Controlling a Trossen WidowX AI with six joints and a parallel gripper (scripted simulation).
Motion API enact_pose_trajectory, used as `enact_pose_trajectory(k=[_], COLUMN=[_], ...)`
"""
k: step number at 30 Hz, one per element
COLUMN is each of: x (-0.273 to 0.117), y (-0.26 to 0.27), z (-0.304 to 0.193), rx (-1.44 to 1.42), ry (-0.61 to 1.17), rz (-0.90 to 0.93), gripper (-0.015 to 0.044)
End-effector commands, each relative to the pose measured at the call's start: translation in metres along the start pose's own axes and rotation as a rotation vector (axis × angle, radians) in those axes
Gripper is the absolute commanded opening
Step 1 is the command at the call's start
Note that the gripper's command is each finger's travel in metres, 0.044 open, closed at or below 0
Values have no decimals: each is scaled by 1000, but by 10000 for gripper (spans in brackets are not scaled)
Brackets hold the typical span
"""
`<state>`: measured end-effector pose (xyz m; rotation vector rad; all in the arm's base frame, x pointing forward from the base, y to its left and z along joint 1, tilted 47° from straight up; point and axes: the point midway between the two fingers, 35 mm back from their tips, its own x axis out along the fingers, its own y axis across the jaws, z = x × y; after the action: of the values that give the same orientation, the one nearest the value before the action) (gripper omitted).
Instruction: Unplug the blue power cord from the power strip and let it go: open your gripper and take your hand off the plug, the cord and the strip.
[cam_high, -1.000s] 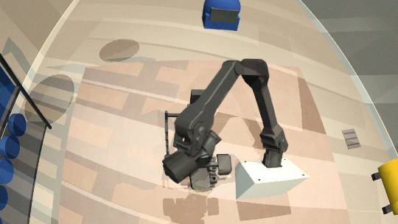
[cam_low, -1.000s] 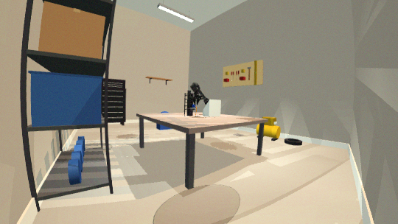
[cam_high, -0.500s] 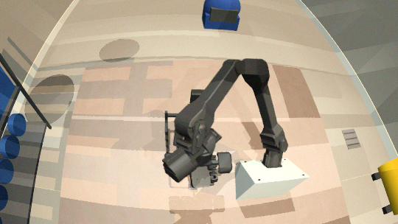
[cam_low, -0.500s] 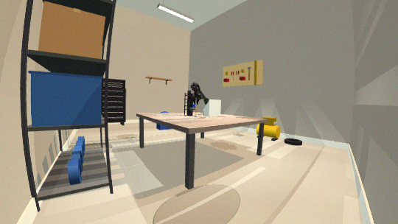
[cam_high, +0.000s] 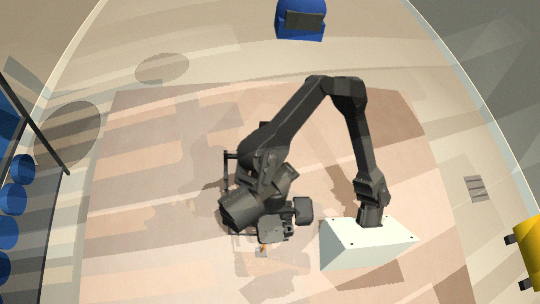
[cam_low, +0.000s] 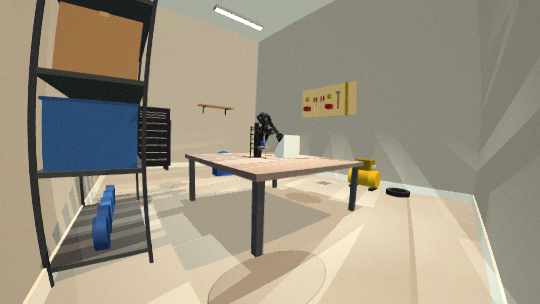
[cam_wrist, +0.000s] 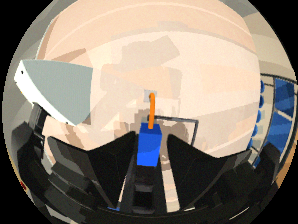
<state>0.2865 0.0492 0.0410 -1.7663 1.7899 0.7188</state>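
Note:
In the wrist view the blue plug (cam_wrist: 149, 147) stands between the two black fingers, with a gap at each side. My gripper (cam_wrist: 151, 136) is open around it, touching neither side that I can see. The orange cord (cam_wrist: 152, 112) (cam_high: 262, 247) runs from the plug to a small grey plate (cam_wrist: 148, 95) (cam_high: 260, 253) on the table. A dark narrow body with a square recess (cam_wrist: 143, 192), probably the power strip, shows below the plug. Whether the plug sits in a socket I cannot tell. In the exterior view the plug (cam_low: 262, 143) is small. In the top view the arm hides plug and strip.
A thin black frame (cam_high: 226, 172) (cam_wrist: 196, 131) stands beside the hand. A white block (cam_high: 372, 255) (cam_low: 291, 146) (cam_wrist: 62, 87) is at the arm's base, close to the hand's side. The wooden table (cam_high: 130, 200) (cam_low: 225, 165) is under everything.

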Motion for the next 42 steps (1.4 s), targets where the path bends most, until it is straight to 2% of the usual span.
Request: enact_pose_trajectory(k=[1,21,25,33,42], x=[0,12,10,10,10], y=[2,2,1,1,0], z=[-8,-13,-13,-13,-3], rx=[-9,-8,1,1,0], ry=[5,6,1,1,0], rz=[0,0,0,0,0], gripper=[160,160,55,2,0])
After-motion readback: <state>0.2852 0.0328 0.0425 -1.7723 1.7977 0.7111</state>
